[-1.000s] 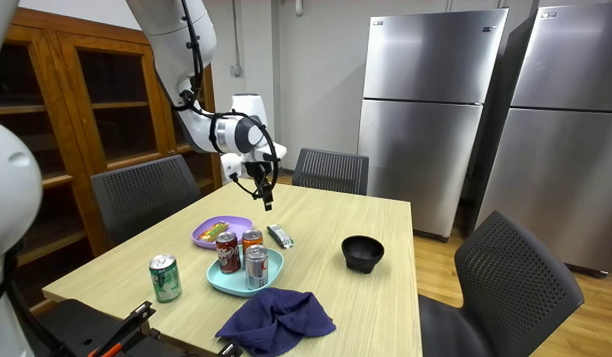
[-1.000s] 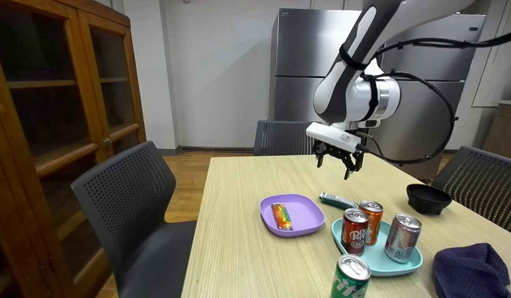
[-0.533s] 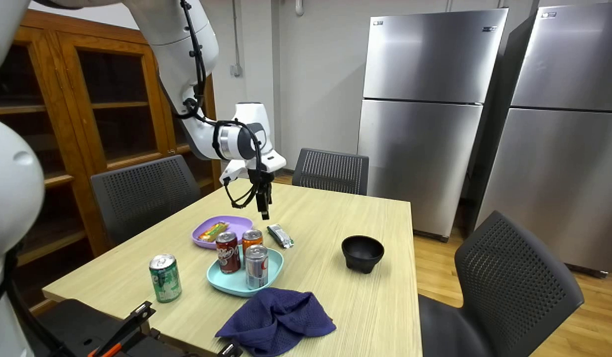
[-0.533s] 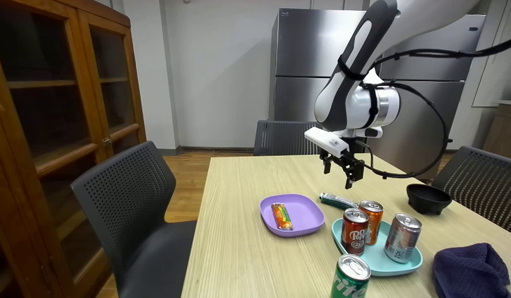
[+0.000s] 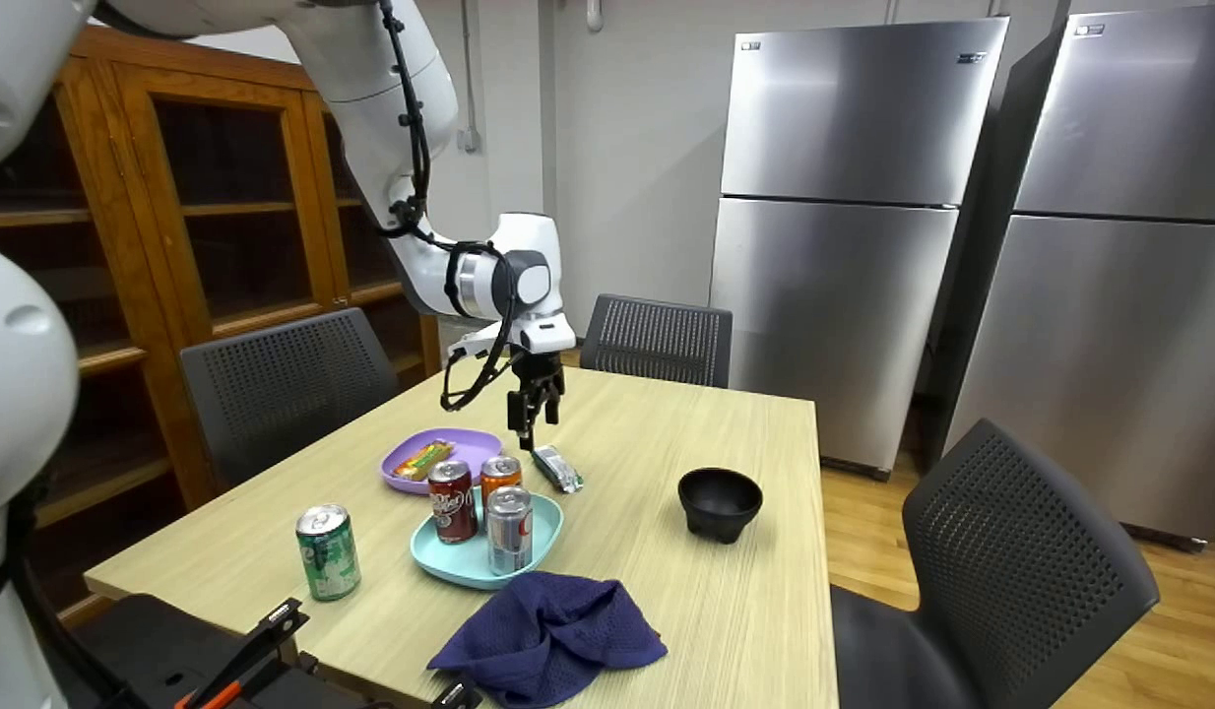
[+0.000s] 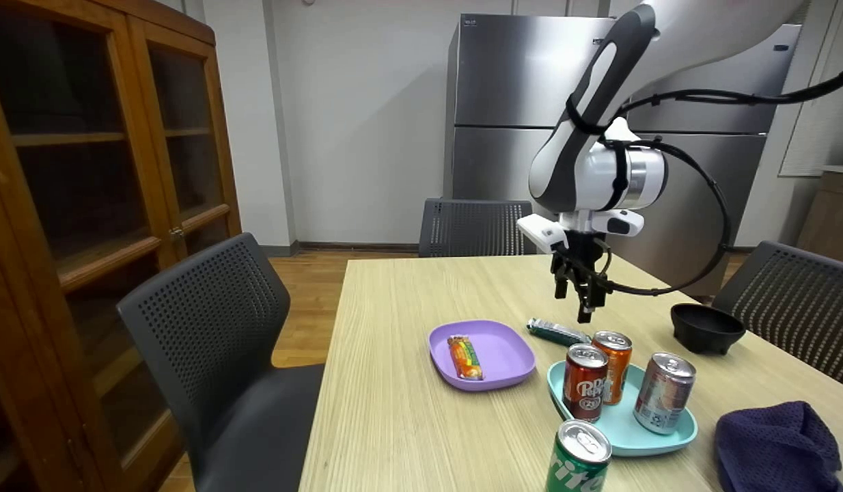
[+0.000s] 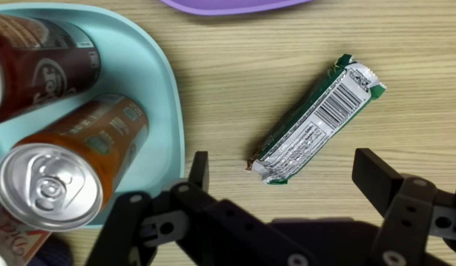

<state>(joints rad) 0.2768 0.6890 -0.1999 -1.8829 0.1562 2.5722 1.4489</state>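
Lower than a second ago, and turned somewhat at the wrist, the gripper (image 7: 283,170) has come down close to a green-and-white wrapped bar (image 7: 313,123), while the things on the table (image 5: 667,433) lie where they did. The gripper's two fingers (image 7: 375,180) stand wide apart with nothing held between them; in the wrist view the near end of the bar shows in the gap, clear of both. The bar lies on the table, barcode side up, slanting from near left to far right in that view. In both exterior views it rests to the right of a purple plate (image 6: 503,355) and on the far side of a teal plate (image 6: 619,430), touching neither. On the purple plate lies an orange-and-yellow packet (image 6: 465,357), toward the left side. Three cans stand upright on the teal plate: a dark red can (image 5: 453,507) on the left, an orange can (image 6: 615,365) on the far side and a silver can (image 5: 510,532) on the right. A green can (image 5: 328,551) stands on the table, left of that plate in an exterior view. To the near right of the teal plate a crumpled dark blue cloth (image 5: 558,635) lies just beside it, and a black bowl (image 5: 721,504) stands to its far right, apart from both plates. Around the table stand dark chairs (image 5: 657,340); beyond it are two steel refrigerators (image 5: 844,286), with a wooden cabinet (image 5: 130,207) on the left
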